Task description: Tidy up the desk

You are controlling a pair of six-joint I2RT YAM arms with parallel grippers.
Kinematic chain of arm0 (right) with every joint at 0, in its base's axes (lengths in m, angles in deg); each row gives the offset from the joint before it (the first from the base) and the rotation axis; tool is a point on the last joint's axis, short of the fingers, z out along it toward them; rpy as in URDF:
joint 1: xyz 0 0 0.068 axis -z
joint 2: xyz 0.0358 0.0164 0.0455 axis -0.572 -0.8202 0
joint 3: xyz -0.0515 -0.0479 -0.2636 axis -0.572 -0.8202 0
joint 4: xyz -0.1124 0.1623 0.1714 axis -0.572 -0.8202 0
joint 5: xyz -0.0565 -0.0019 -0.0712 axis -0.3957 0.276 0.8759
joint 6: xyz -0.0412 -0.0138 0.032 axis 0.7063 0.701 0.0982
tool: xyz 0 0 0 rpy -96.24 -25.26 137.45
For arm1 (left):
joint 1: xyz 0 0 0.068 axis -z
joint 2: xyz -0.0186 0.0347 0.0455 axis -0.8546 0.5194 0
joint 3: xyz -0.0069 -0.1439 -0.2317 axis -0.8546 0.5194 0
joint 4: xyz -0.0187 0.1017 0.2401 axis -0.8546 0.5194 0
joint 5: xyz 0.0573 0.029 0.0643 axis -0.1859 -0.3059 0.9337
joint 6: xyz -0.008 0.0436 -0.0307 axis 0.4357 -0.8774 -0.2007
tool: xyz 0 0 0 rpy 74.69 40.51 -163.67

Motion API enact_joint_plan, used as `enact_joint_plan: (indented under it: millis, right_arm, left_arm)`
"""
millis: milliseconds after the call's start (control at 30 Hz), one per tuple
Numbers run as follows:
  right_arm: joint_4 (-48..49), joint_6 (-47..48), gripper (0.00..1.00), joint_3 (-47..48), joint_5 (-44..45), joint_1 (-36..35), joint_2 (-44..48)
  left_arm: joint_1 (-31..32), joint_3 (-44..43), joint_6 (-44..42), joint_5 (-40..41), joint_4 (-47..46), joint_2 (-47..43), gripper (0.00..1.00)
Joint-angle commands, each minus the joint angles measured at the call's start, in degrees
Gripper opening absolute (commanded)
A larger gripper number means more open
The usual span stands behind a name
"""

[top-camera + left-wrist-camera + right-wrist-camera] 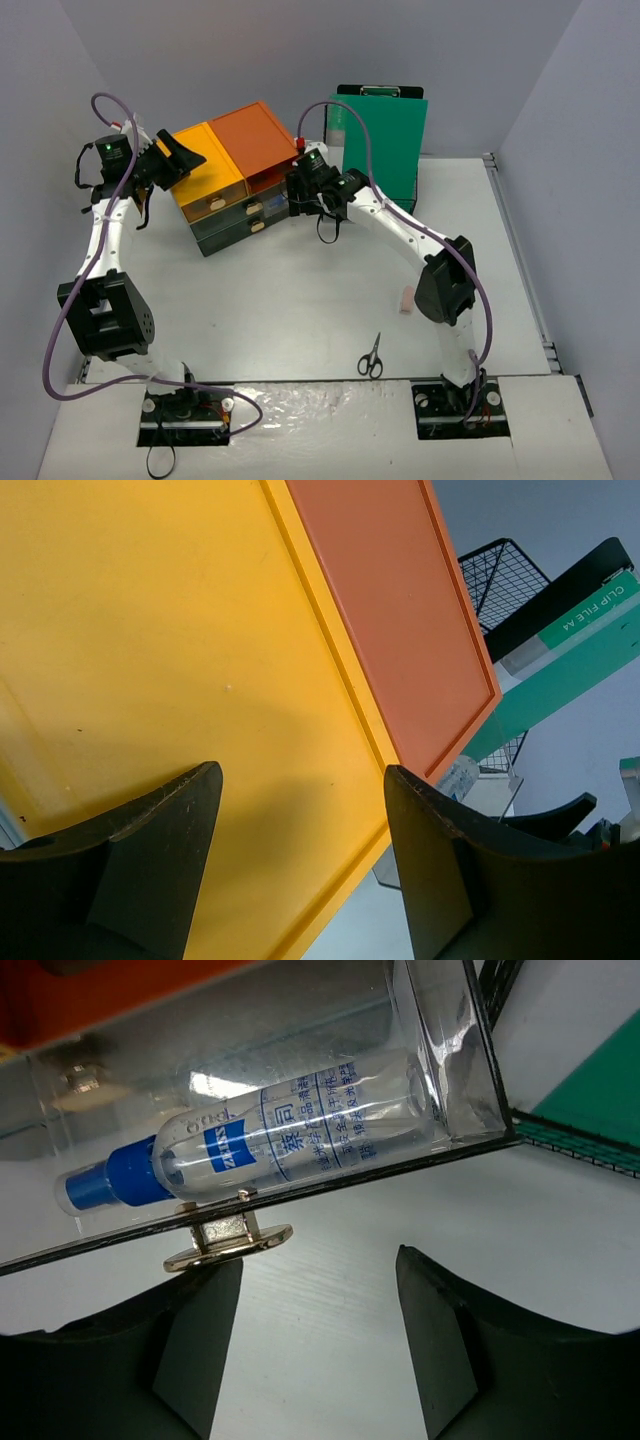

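The white desk [300, 300] carries a dark drawer unit with a yellow top [208, 172] [150, 630] and an orange top [255, 138] [390, 610]. My left gripper [178, 155] [300, 780] hovers open just above the yellow top, with nothing between its fingers. My right gripper [300, 188] [320, 1265] stands open at the unit's right end, facing a clear drawer [440, 1050]. Inside that drawer lies a spray bottle [270, 1135] with a blue cap. The drawer's brass handle [228, 1237] sits right above my left fingertip [205, 1290], not between the fingers.
A green clipboard [385, 130] [570, 660] leans upright to the right of the unit, against a black wire rack [500, 575]. Black scissors [371, 357] lie near the front edge by the right arm's base. A small pale pink piece [406, 298] lies by the right arm's elbow.
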Motion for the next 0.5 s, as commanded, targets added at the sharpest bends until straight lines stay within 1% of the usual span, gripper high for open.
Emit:
enact_joint_plan:
  millis: [0, 300, 467]
  right_arm:
    - [3.33, 1.55, 0.60, 7.63, 0.61, 1.27, -4.43]
    - [5.31, 1.18, 0.60, 20.42, -2.13, 1.82, -14.11]
    - [8.67, -0.60, 0.60, 22.83, -2.30, 1.87, -16.35]
  left_arm:
    - [-0.10, -1.02, -1.51, 1.21, 5.14, 1.13, 0.63]
    - [-0.10, -1.50, -1.76, 1.23, 5.46, 1.41, 0.63]
    - [-0.10, -0.93, -2.17, 1.44, 5.54, 1.41, 0.63]
